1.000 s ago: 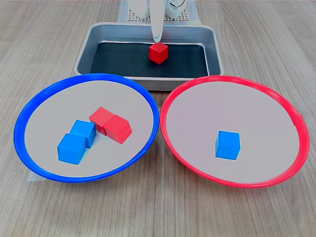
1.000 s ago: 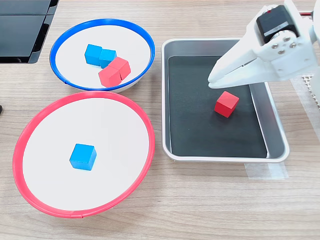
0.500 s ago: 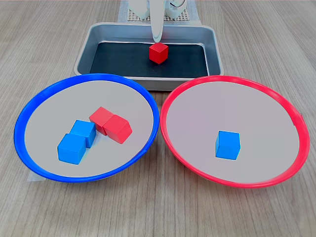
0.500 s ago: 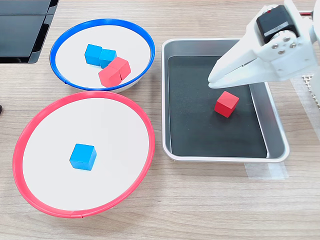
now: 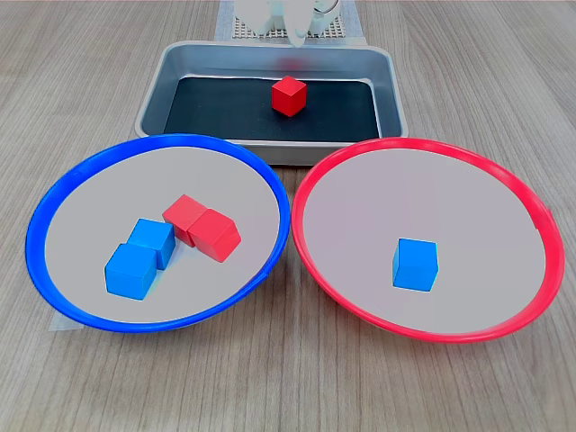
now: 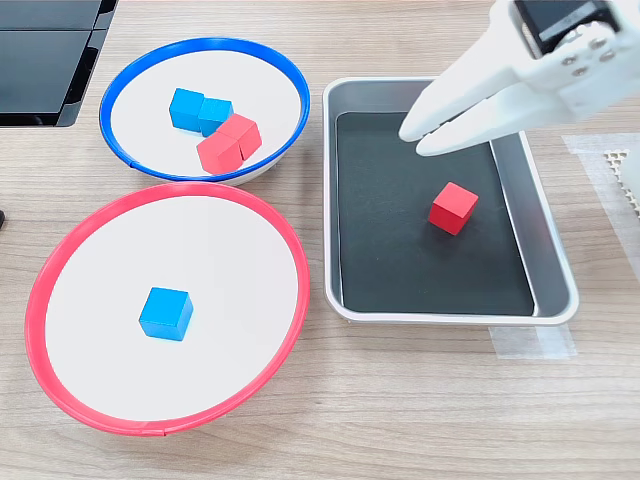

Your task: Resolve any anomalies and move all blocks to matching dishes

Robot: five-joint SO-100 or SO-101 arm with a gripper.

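In the grey tray [image 5: 270, 59] [image 6: 331, 200] one red block [image 5: 289, 95] [image 6: 453, 208] lies on the black liner. My white gripper [image 6: 415, 139] hovers above the tray, up and to the left of that block in the second exterior view. Its fingers are slightly apart and hold nothing. Only its tip [image 5: 295, 32] shows in the first exterior view. The blue-rimmed dish [image 5: 180, 139] [image 6: 108, 110] holds two blue blocks [image 5: 139, 258] [image 6: 199, 109] and two red blocks [image 5: 203, 226] [image 6: 229, 142]. A single blue block [image 5: 415, 264] [image 6: 166, 313] sits in the red-rimmed dish [image 5: 423, 144] [image 6: 38, 290].
The two dishes stand side by side, almost touching, right in front of the tray. A dark flat panel [image 6: 45, 60] lies at the second exterior view's top left. The arm's white perforated base plate [image 5: 241, 31] [image 6: 627, 170] is behind the tray. Clear tape [image 6: 532, 341] holds the tray's corner.
The gripper has lifted away from the red block, moving up and left in the second exterior view and up to the top edge in the first. No blocks moved.
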